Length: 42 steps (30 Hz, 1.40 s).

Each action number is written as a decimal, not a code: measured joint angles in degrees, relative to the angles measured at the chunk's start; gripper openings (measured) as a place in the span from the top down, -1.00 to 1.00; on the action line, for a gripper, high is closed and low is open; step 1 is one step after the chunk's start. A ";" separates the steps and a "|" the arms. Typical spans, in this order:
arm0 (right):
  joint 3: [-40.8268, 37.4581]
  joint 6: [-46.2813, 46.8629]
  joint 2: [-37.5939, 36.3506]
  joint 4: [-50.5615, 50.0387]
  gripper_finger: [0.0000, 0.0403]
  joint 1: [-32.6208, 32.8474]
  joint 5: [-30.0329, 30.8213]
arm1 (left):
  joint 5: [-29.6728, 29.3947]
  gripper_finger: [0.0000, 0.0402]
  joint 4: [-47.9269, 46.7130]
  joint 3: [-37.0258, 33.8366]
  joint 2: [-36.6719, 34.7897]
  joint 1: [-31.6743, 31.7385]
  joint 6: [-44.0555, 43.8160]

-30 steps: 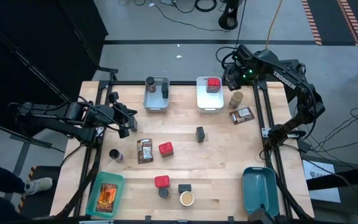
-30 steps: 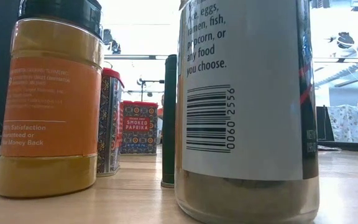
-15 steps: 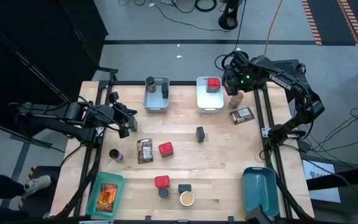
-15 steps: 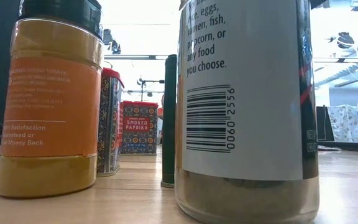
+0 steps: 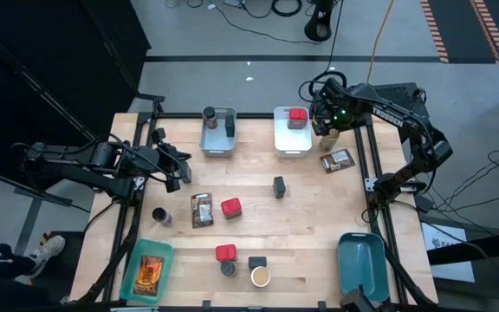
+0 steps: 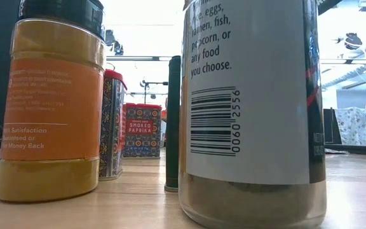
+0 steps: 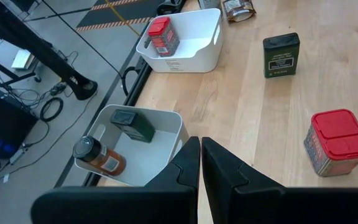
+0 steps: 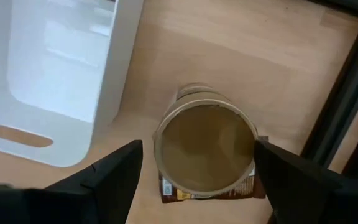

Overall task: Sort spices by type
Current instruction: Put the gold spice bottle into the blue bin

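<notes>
The worktop (image 5: 301, 221) is pale wood planks, set in a black metal frame (image 5: 378, 204). Around it lies a grey concrete floor (image 5: 232, 35) with black cables (image 5: 267, 9) coiled at the far side and orange-and-black hazard tape (image 5: 436, 30) running across it. A dark curtain or wall (image 5: 33, 78) fills the left side. At table height the room beyond is washed in bright light (image 6: 142, 28), with ceiling beams (image 6: 354, 60) and what may be a patterned cloth (image 6: 356, 125) on the right.
</notes>
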 joint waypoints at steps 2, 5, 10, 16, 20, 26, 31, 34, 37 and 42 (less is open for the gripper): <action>-0.45 0.00 -0.13 0.54 -0.47 -0.01 0.09 | 0.00 0.90 0.00 0.00 0.00 0.02 0.00; -0.98 0.12 -0.20 2.07 -0.47 -0.03 0.67 | 0.00 0.90 -0.01 0.00 0.00 0.00 0.02; -1.26 0.40 -0.08 3.87 -0.47 -0.08 3.17 | 0.00 0.90 -0.01 0.00 0.00 0.02 0.02; -1.26 -0.11 -0.08 3.14 -0.47 -0.05 3.06 | 0.00 0.90 -0.02 0.00 0.00 0.02 0.02; -1.26 -0.39 -0.05 2.97 -0.47 -0.04 3.80 | 0.00 0.90 -0.01 0.00 0.00 0.02 0.02; 0.58 -0.90 0.17 0.02 -0.47 -0.03 6.46 | 0.00 0.90 -0.01 0.00 0.00 0.01 0.02; 1.86 -0.87 0.12 -1.28 -0.47 -0.03 6.62 | 0.00 0.90 -0.02 0.00 0.00 0.00 0.02; 1.86 -0.79 0.12 -1.32 -0.47 -0.03 6.58 | 0.00 0.90 -0.02 0.00 0.00 0.00 0.02; 1.86 -0.20 0.12 -1.35 -0.47 -0.03 5.60 | 0.00 0.90 -0.02 0.00 0.00 0.01 0.02; 1.86 0.50 0.30 -1.36 -0.47 -0.01 5.11 | 0.00 0.90 -0.02 0.00 0.00 0.02 0.02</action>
